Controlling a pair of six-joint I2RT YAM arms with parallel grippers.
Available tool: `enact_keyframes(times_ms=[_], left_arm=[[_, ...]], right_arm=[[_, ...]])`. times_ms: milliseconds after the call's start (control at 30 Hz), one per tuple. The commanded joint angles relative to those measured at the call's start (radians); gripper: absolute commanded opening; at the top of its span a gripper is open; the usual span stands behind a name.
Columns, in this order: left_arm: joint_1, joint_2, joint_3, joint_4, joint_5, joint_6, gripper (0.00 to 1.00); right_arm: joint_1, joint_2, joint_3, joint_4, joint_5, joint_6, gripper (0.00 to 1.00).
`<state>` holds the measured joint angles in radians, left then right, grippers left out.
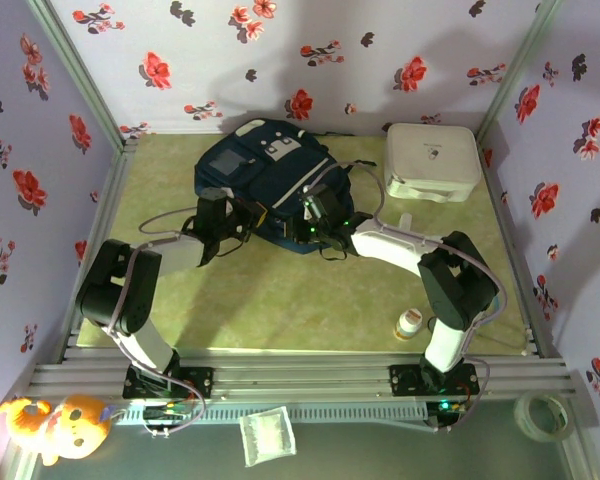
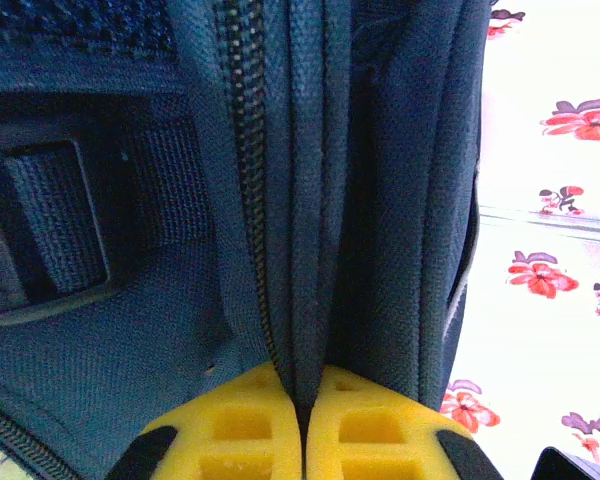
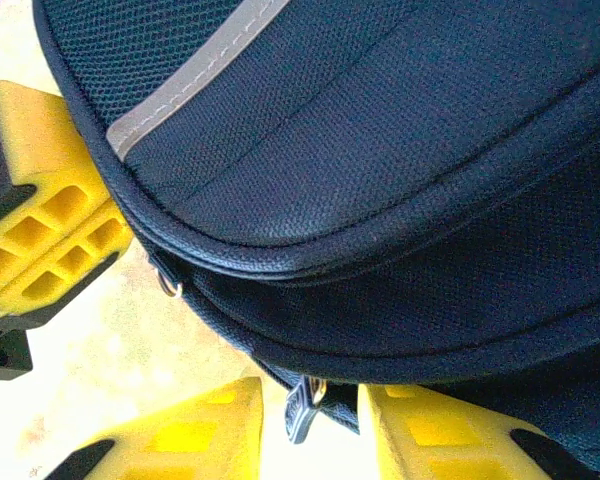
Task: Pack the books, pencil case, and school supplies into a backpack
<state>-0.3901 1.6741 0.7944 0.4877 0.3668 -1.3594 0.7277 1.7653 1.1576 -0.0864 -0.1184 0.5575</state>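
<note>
The navy-blue backpack lies at the back middle of the table, with both grippers at its near edge. My left gripper is shut on a fold of the backpack fabric beside a zipper line. My right gripper stands open under the backpack's rim, and a small metal zipper pull hangs between its yellow fingers without being pinched. The left gripper's yellow fingers show at the left of the right wrist view. From above, the left gripper and the right gripper flank the bag. The books and the pencil case are out of view.
A white rounded box stands at the back right. A small white bottle sits by the right arm's base. Beyond the front rail lie a plastic bag, a tape roll and a plush toy. Floral walls enclose the table.
</note>
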Motion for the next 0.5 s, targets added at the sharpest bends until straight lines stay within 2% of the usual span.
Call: enact_keyframes(times_ms=[0,167,467], left_arm=[[-0.017,-0.045,0.046,0.051,0.021,-0.003,0.0],[-0.018,-0.051,0.042,0.053,0.021,-0.006,0.0],[-0.018,-0.069,0.041,0.04,0.023,-0.004,0.0]], right_arm=[[0.013,0.018,0.033,-0.014,0.031,-0.006,0.32],[0.02,0.041,0.04,-0.023,0.089,0.007,0.3],[0.02,0.069,0.066,-0.014,0.12,0.042,0.23]])
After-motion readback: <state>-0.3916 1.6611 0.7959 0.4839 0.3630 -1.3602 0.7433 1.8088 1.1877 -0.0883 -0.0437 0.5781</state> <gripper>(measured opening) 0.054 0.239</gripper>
